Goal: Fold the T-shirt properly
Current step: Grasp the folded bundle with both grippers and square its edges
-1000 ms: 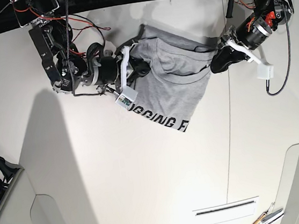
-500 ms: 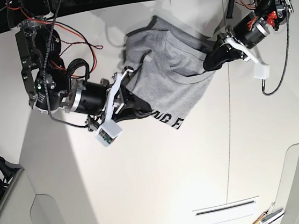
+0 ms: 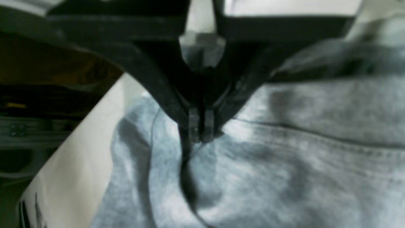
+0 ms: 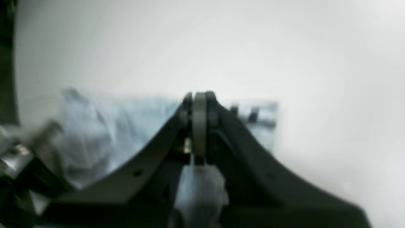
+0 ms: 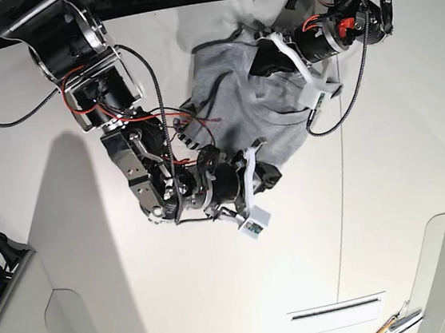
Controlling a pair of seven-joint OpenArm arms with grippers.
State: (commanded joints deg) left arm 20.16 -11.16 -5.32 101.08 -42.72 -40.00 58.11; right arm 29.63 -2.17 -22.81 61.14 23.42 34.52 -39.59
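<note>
T-shirt (image 5: 237, 116), grey and bunched, is pinched by both end effectors, seemingly.

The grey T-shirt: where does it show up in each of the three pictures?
Base view: T-shirt, top centre, bunched between both arms.
Left wrist view: fills the lower right, pinched in shut jaws.
Right wrist view: blurred, behind shut jaws.
Shared landmark: the white table.

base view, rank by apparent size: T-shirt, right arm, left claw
1. Right arm and T-shirt: similar area, and the arm is probably nearer the camera, so unranked.
2. Left claw: clearly smallest.
</note>
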